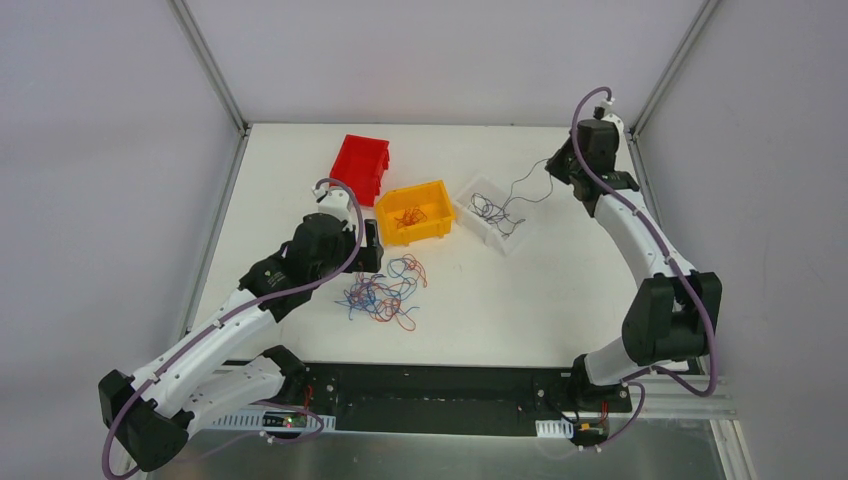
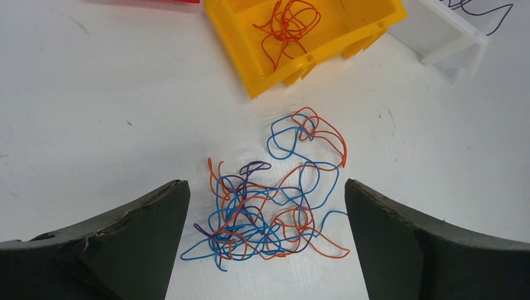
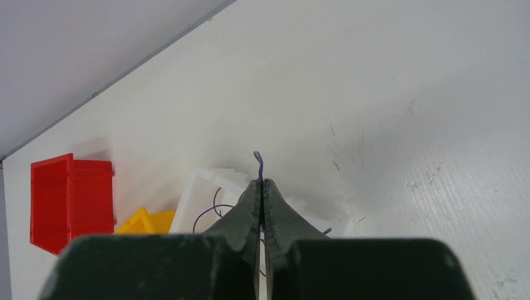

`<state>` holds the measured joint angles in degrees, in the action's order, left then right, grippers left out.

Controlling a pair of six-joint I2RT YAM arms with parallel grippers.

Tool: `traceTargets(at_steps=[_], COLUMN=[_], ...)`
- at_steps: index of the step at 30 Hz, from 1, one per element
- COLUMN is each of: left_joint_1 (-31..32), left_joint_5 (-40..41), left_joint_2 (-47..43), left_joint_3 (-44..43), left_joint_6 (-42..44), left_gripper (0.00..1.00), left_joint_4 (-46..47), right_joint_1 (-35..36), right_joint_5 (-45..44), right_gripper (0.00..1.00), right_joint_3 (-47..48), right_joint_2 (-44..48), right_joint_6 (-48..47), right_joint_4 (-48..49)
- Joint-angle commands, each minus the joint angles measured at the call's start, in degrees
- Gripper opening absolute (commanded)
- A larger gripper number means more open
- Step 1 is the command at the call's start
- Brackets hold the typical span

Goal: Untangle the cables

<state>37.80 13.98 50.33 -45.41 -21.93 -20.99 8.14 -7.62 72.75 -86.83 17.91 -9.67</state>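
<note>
The left arm reached from its base at the near left up over the middle of the table, elbow low by the near-left corner and wrist tipped downward. The left pincer hung released, jaws spread wide and gripping nothing. In the left wrist view the tangle of cables, blue, orange and dark strands, lay on the table between its fingers, near the yellow bin, which held a clump of orange cables.

The right arm folded at the table's right edge and stretched to the far right corner. The right pincer was clenched on a dark grey cable, which ran down into the white bin holding more dark strands.

From above, the left fingers were partly visible beside the wrist. In the right wrist view only the cable's tip showed past the fingertips, and the pincer body covered most of the white and yellow bins. The red bin was cut off in the left wrist view. Which strands were truly knotted could not be told.
</note>
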Motion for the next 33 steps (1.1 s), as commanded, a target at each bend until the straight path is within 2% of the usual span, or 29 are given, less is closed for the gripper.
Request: traceTargets(at_steps=[1, 4, 9, 14, 33], left_joint_1=[-0.18, -0.18, -0.18, -0.18, -0.19], left_joint_5=[0.08, -0.08, -0.18, -0.05, 0.28], left_joint_2=[0.42, 0.99, 1.11, 0.95, 0.45], left_joint_3=[-2.28, -2.81, -2.78, -2.50, -1.75], left_joint_6=[0.18, 0.30, 0.31, 0.40, 0.66], left_gripper=[0.99, 0.99, 0.99, 0.99, 0.99], left_joint_4=[-0.14, -0.19, -0.21, -0.19, -0.19], right_joint_1=[2.82, 6.35, 8.91, 9.13, 9.17], right_joint_5=[1.80, 1.61, 6.09, 11.43, 13.17], right_gripper=[0.00, 0.00, 0.00, 0.00, 0.00], right_joint_3=[-1.75, -4.10, -6.36, -3.10, 7.86], right_joint_2=[2.13, 2.74, 2.07, -4.15, -25.33], right_joint_6=[-0.76, -2.11, -2.97, -2.85, -0.40], right_joint_4=[1.69, 3.91, 6.80, 4.45, -3.78])
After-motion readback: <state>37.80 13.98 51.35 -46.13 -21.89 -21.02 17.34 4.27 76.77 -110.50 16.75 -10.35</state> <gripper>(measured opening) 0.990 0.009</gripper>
